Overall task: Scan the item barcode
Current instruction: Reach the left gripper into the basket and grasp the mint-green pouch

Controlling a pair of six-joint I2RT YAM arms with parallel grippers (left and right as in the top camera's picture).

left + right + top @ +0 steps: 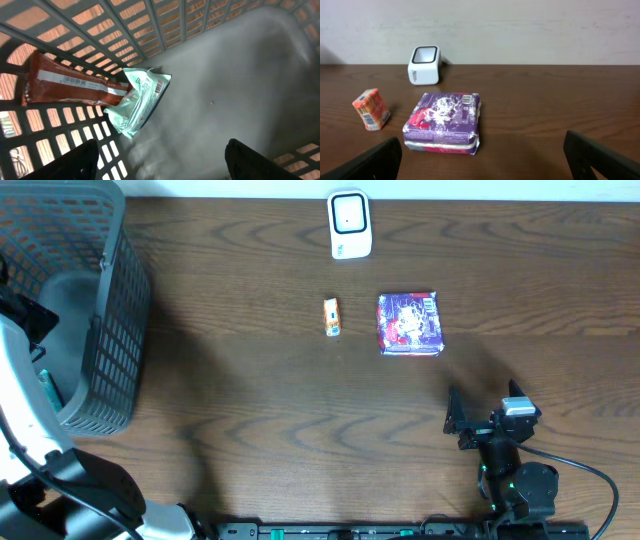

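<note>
Mint-green pouch (140, 100) is lying on the floor of the basket (200, 20), touching a red-brown bar (65, 85) — light, crinkly, probably slippery. Left gripper (162, 160) is hovering over it, jaws spread, holding nothing; a flat sealed edge looks the best pinch. Right gripper (482, 157) is hanging open, facing a purple pack (442, 122).

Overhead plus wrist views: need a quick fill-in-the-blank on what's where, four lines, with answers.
1. The left fingers hang open inside the ____, above a pale green pouch and a red-brown bar.
2. The small box beside the purple pack is ____ in colour.
3. The right fingers are ____ and hold nothing.
4. The scanner is ____ in colour.
Answers: basket; orange; open; white.
</note>
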